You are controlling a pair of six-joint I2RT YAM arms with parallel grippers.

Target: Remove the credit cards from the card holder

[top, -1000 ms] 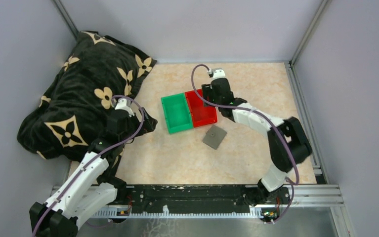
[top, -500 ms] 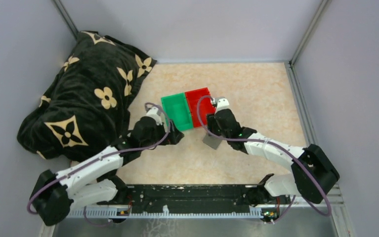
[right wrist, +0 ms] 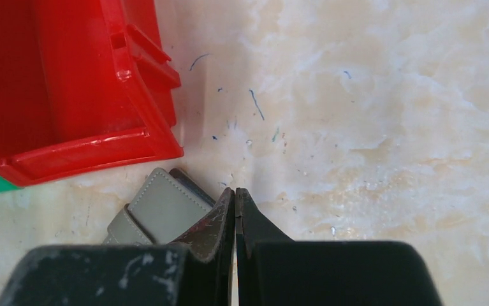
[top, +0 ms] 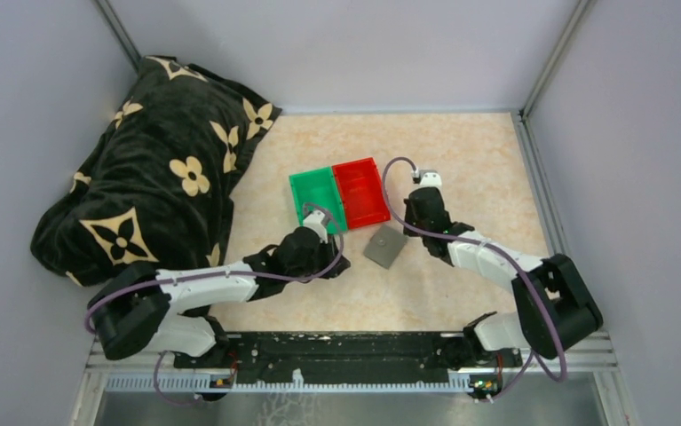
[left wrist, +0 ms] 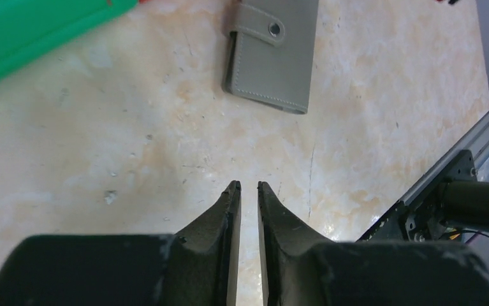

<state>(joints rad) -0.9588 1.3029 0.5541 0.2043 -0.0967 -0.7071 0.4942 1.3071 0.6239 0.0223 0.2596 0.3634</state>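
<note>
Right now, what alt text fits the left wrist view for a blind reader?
A closed grey snap-strap wallet lies flat on a beige marbled tabletop, ahead of the left gripper, its dark fingers barely parted and empty. The edge of a green plastic bin fills the upper left corner.

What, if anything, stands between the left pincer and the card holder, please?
Nothing visible. In the left wrist view only bare table lies between the left pincer and the closed card holder ahead; the green bin sits off to one side, clear of that path.

The left tool slanted, its fingers barely apart; the right tool slanted, fingers pressed together.
</note>
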